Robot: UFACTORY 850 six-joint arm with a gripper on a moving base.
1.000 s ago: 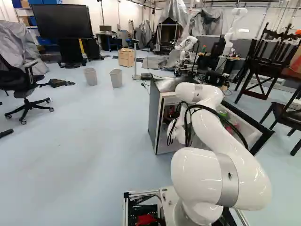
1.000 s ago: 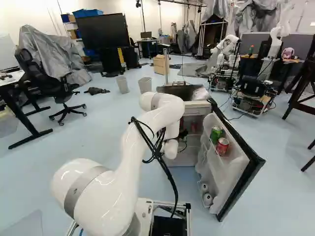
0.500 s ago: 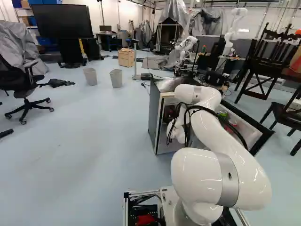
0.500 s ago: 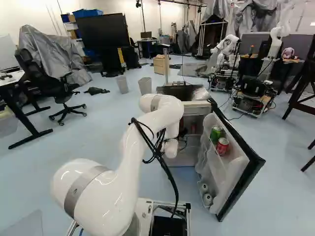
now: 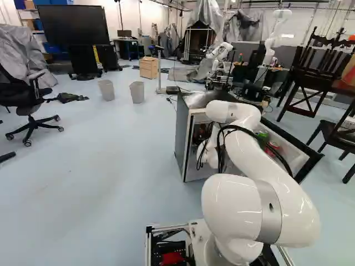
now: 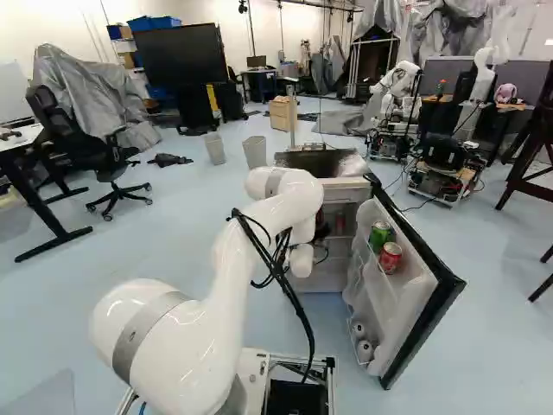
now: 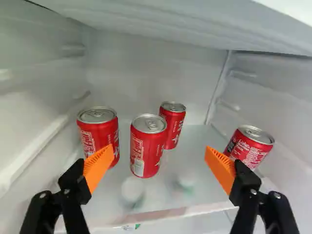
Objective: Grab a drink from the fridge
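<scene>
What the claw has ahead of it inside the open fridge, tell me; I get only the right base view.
Observer: Four red soda cans on one shelf.
Operator: State the claw's condition.
Observer: The claw is open, with no can gripped.
Operator: Locate the can farthest back.
Observer: The rear can is against no finger; a nearer can partly hides it in the wrist view.

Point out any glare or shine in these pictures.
Left base view: glossy highlights on the white arm; right base view: similar shine there; wrist view: bright glints on the can lids, pale patches at the shelf, possibly reflections, I can't tell.
</scene>
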